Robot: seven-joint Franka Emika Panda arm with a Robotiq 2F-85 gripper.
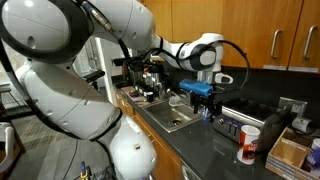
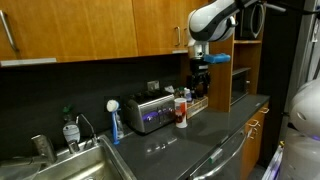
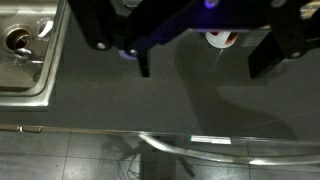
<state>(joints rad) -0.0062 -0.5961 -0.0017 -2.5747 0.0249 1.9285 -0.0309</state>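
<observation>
Gripper [image 3: 203,62]: fingers spread wide, nothing between them; it hangs over the counter and touches nothing.
Red-and-white cup [image 3: 221,40]: the thing nearest the gripper. It stands upright on the counter at about 12 o'clock beyond the fingers in the wrist view, apart from them. In an exterior view [image 2: 181,112] it stands just beside the toaster, at that appliance's 3 o'clock.
Cup, handling: probably light and thin-walled, so easy to crush or tip. The smooth side may slip. Whether anything is inside cannot be told.
Cup, hold: best taken across the middle of the wall, with the fingers on opposite sides and a gentle squeeze. The rim is probably the weakest place.
Countertop [image 3: 120,100]: dark, flat and glossy, with reflections; it looks hard and probably gives little grip underneath.
Steel sink [image 3: 25,50]: at 10 o'clock in the wrist view, let into the counter, well apart from the cup.
Floor [image 3: 80,155]: grey tiles past the counter's edge, at 6 o'clock in the wrist view.
Toaster [image 2: 150,113]: metal, set against the back wall.
Dish brush [image 2: 113,120]: blue and white, upright, at the toaster's 9 o'clock.
Soap bottle [image 2: 70,130]: beside the tap, behind the sink.
Cardboard box [image 1: 290,152]: open, near the cup.
Wooden shelf unit [image 2: 243,70]: on the counter behind the gripper.
Wall cabinets [image 2: 90,25]: brown wood, above the counter.
</observation>
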